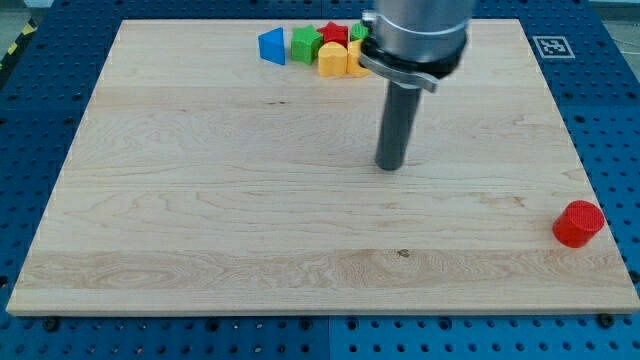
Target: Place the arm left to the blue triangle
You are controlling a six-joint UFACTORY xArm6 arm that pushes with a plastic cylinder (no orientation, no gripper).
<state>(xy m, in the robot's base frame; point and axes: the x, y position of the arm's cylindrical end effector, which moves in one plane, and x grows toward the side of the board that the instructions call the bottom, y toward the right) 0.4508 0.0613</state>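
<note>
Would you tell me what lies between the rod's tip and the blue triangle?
In the camera view, only bare board lies between my tip and the blue triangle; the block cluster sits up beside the triangle, off that line.

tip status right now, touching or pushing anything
My tip: no claw, holding nothing, touching no block, on bare board toward the view's bottom right of the blue triangle.

Pale wooden desk (200, 220) fills most of view. Blue perforated base (40, 60) surrounds it. Fiducial marker (552, 46) at 2 o'clock. Yellow-black hazard stripe (14, 45) at 10 o'clock. Light even.
</note>
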